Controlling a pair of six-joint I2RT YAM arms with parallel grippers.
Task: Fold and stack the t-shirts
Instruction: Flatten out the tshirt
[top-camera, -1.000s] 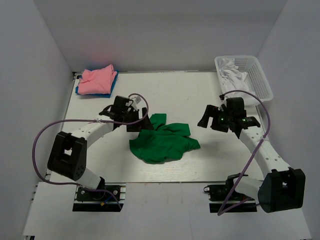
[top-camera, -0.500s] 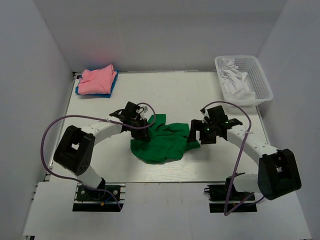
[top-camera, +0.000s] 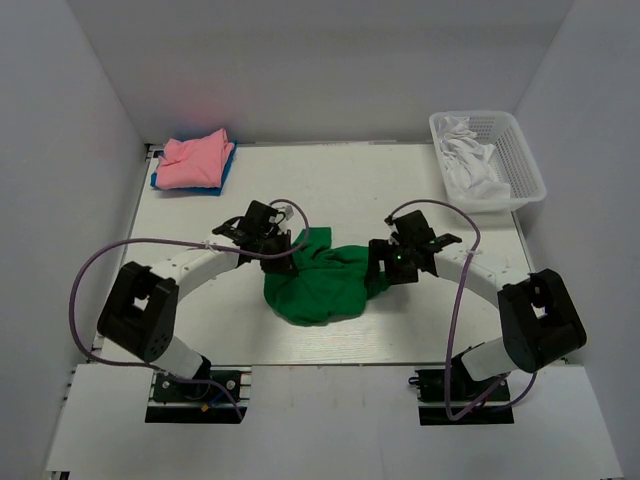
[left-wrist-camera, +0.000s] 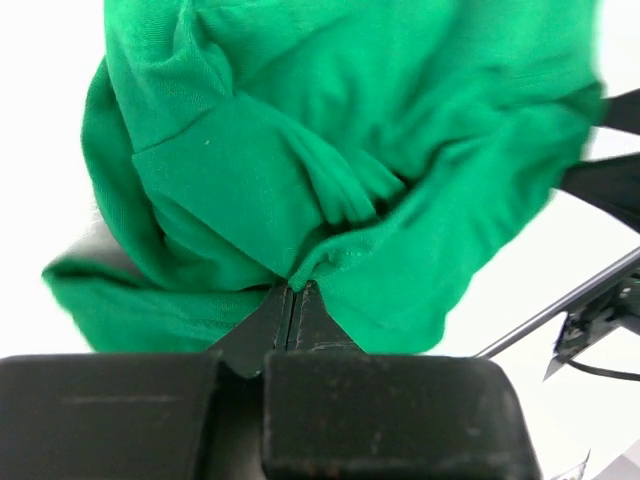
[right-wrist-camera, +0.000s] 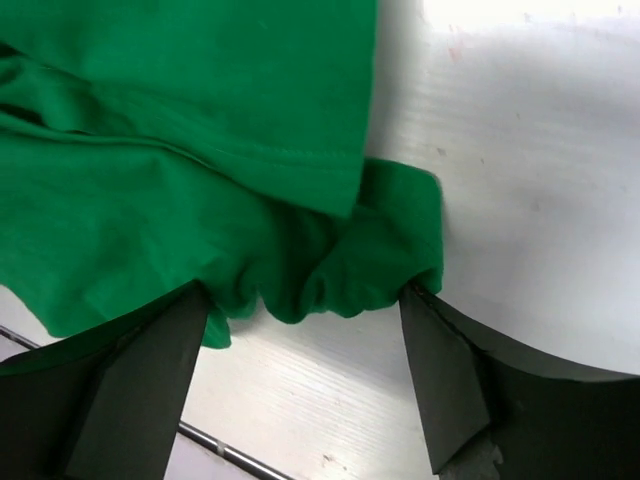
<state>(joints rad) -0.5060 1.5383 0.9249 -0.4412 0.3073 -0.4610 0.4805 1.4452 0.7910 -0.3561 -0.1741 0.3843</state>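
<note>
– Two grippers are down on one shirt. Take the left gripper first: how do its jaws stand?

– Pressed together, with a ridge of the green t-shirt pinched at the very tips. The cloth bunches away from the pinch in thick folds.

– And the right gripper?

– Spread wide. Its fingers sit one to each side of a bunched hem of the same shirt. The cloth lies in the gap and brushes the tip of the right-hand finger, but nothing is clamped.

– Where does that shirt lie?

– Crumpled near the middle of the white table. The left gripper is at its left edge and the right gripper at its right edge. Both arms reach inward from the near corners.

– What about the other shirts?

– A pink t-shirt lies folded on top of a blue t-shirt at the far left corner, well apart from the green one. A white t-shirt is heaped in the white mesh basket at the far right corner.
</note>
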